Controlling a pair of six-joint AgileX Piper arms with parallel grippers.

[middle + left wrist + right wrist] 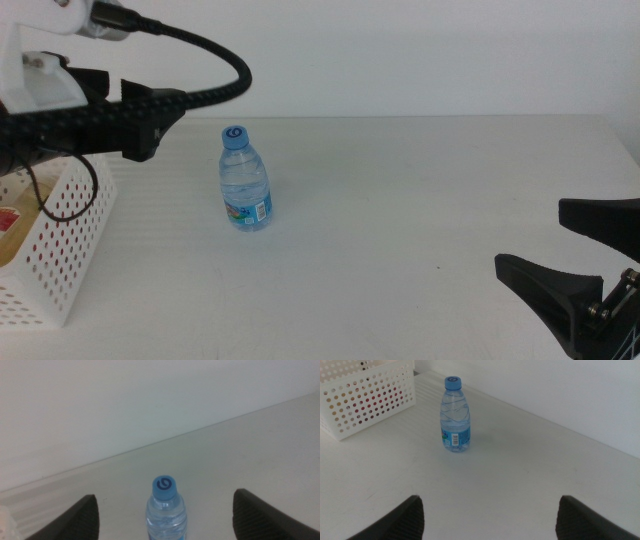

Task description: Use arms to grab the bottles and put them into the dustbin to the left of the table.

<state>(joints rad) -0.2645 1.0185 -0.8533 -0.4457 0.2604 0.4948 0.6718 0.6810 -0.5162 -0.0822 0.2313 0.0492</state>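
While a small clear water bottle (pixel 244 180) stands upright on the white worktop (pixel 420 220), just right of the white perforated bin (pixel 62 262) at the left edge, the left claw (pixel 165 515) hangs above the bin with jaws wide apart, facing the bottle. It likely reaches next. The right claw (pixel 585 265) waits near right, also apart. A plain white wall lies beyond.

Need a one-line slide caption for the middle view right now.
Water bottle upright on the table; open left gripper above the dustbin, open right gripper waiting near right.
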